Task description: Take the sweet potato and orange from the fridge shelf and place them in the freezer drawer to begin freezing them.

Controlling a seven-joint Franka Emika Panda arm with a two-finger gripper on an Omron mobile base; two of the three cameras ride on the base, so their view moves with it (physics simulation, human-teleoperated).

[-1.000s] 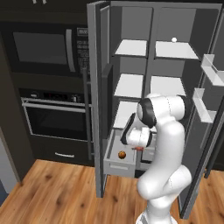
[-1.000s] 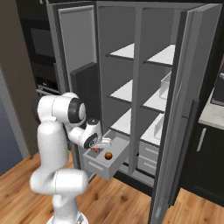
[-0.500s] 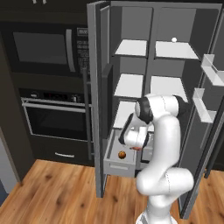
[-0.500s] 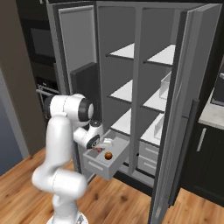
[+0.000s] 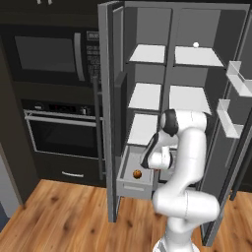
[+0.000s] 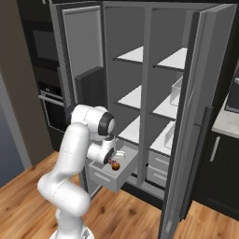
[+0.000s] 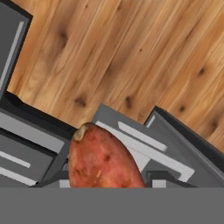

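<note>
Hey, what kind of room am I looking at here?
A home kitchen, rendered rather than real. A tall fridge stands with its doors open and a freezer drawer pulled out, beside a built-in microwave over a wall oven, all on a wood plank floor.

In the hand view the sweet potato (image 7: 103,159) is cut off at its lower end by the bottom band. From the right base view it shows as a small reddish patch, mostly hidden behind the arm, beside the partly covered orange (image 6: 115,166).
</note>
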